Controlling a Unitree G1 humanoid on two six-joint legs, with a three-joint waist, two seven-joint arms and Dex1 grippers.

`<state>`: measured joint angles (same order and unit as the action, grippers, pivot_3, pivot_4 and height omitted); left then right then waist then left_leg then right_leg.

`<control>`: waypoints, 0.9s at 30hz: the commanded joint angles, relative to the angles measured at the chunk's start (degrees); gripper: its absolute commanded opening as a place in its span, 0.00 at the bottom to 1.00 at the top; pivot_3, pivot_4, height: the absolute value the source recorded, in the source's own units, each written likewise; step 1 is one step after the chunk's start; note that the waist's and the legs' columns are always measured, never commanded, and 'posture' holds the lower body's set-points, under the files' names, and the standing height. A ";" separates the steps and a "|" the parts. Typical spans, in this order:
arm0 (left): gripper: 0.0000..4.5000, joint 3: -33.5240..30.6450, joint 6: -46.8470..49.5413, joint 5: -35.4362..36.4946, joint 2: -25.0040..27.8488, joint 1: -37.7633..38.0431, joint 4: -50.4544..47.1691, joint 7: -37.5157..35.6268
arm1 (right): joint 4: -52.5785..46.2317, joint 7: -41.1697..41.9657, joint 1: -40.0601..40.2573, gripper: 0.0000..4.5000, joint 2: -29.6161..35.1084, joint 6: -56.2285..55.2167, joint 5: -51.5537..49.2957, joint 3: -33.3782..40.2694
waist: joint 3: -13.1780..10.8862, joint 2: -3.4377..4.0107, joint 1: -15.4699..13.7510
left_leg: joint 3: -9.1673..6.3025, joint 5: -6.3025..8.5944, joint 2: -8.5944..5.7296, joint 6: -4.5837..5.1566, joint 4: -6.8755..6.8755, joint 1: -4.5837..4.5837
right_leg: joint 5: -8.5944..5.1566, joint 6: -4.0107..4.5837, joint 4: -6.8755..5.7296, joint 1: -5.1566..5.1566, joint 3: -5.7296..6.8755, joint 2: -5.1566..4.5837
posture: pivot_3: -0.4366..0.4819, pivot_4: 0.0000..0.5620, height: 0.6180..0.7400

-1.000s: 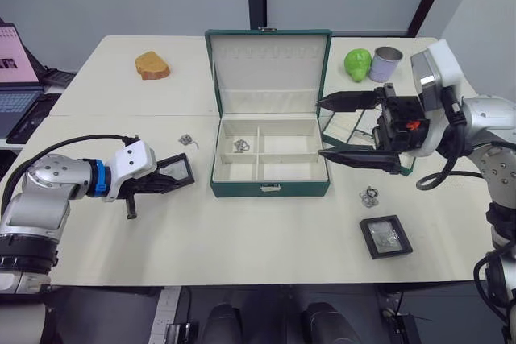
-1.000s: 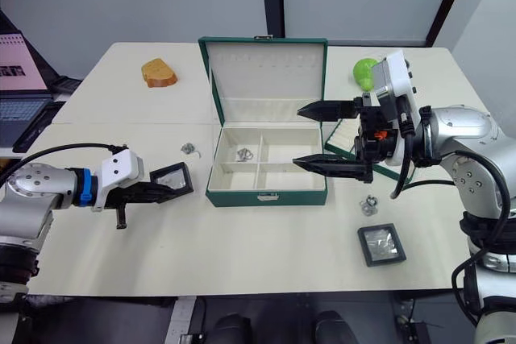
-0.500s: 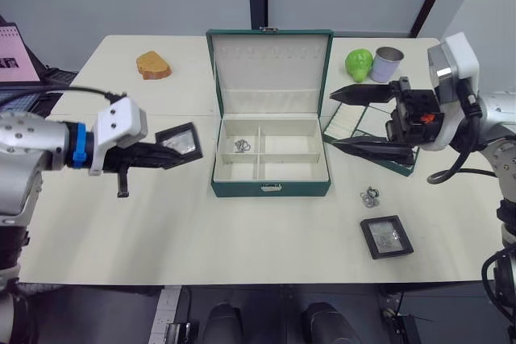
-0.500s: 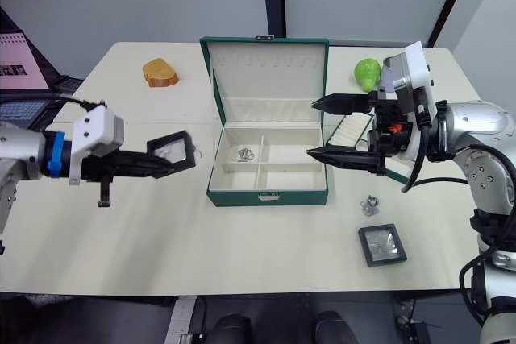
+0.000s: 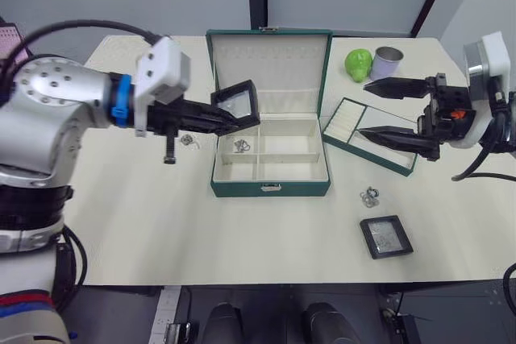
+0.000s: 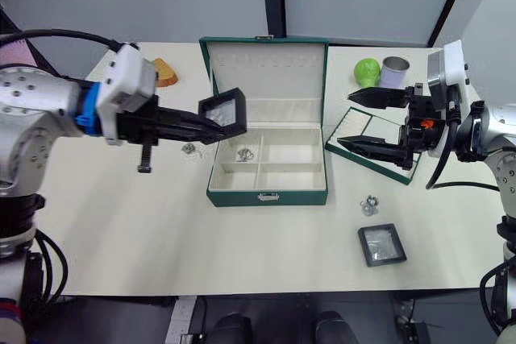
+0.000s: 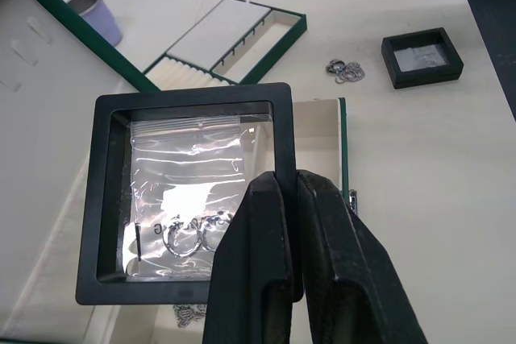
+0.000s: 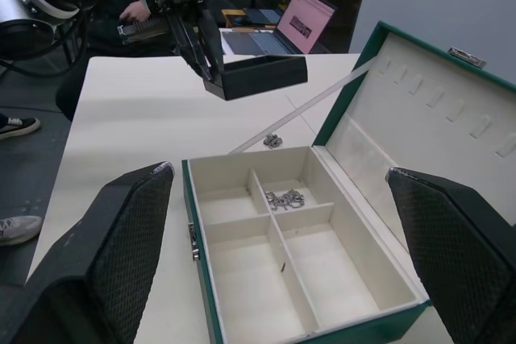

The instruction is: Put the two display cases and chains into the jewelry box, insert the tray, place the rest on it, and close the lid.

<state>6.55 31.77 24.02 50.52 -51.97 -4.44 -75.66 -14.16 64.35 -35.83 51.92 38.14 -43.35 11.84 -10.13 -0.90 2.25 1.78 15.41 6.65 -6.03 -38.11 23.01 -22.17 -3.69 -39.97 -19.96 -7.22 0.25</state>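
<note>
- One case (image 5: 239, 101) pinched by its frame edge in the closed left gripper (image 5: 228, 118), above the box (image 5: 270, 165).
- Right gripper (image 5: 369, 113) wide open, empty, over the tray (image 5: 343, 116).

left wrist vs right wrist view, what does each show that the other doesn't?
Left wrist view: the contents of the held display case, a clear bag with small rings; also the second case, the loose rings, the tray.
Right wrist view: the box's four compartments, a laptop.
Both: the left gripper shut on the case, the open jewelry box.
</note>
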 commanded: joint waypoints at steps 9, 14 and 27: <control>0.00 11.29 -19.29 -16.85 -14.71 -8.35 20.14 3.69 | -8.59 -6.03 9.34 1.00 2.26 0.73 -0.82 6.50 | -0.01 -0.02 -0.46 | 0.00 0.00 -0.04 0.00 -0.02 0.02 | 0.00 0.00 0.00 0.04 -0.03 -0.01 | 0.48 0.27 1.00; 0.00 13.39 -28.07 -22.47 -21.00 -11.75 32.11 5.97 | -10.89 -8.41 12.01 1.00 2.28 1.31 -1.67 7.89 | -0.02 -0.04 -0.50 | -0.02 0.01 -0.07 0.01 0.00 0.03 | 0.00 0.00 0.02 0.07 -0.03 -0.02 | 0.48 0.27 1.00; 0.00 14.44 -33.47 -28.87 -27.12 -10.64 39.99 7.41 | -14.35 -12.28 14.66 1.00 2.99 3.47 -4.42 10.98 | -0.03 -0.06 -0.47 | -0.08 0.00 -0.08 0.01 0.07 0.06 | 0.00 0.00 0.02 0.16 0.02 -0.01 | 0.48 0.27 1.00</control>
<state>21.06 -0.62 -4.30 23.57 -62.51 36.19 -68.87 -26.75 52.61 -20.98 53.88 41.89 -46.63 20.15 -10.17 -0.96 1.77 1.70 15.41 6.57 -6.02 -38.04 23.07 -22.17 -3.70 -39.94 -19.80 -7.20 0.23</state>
